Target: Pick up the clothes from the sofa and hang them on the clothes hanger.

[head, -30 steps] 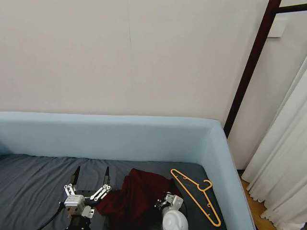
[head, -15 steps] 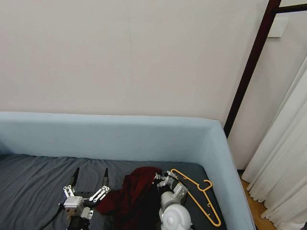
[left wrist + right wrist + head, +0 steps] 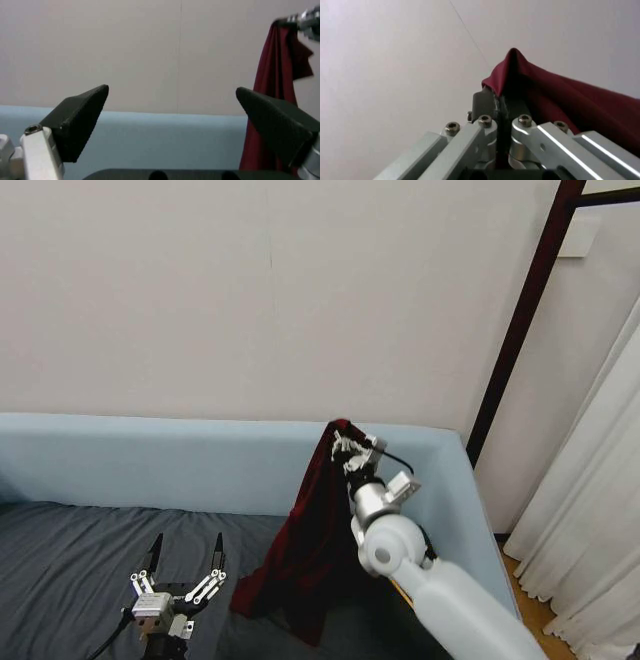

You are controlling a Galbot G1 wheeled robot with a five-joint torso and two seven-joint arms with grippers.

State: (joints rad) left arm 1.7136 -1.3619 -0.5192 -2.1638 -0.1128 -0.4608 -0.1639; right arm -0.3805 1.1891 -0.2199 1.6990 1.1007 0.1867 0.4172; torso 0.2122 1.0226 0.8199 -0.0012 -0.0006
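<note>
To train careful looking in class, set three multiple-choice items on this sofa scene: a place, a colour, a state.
1. Where is the left end effector?
A. Low over the dark sofa seat. B. Raised high overhead. C. Far out to the right.
2. What colour is the garment?
A. Yellow. B. Dark red. C. White.
3. What state is the right end effector in?
A. Open, empty. B. Shut on the garment. C. Open around the garment.
Key: 1 A: it hovers above the sofa seat. 2 B: the hanging garment is dark red. 3 B: it pinches the garment's top.
</note>
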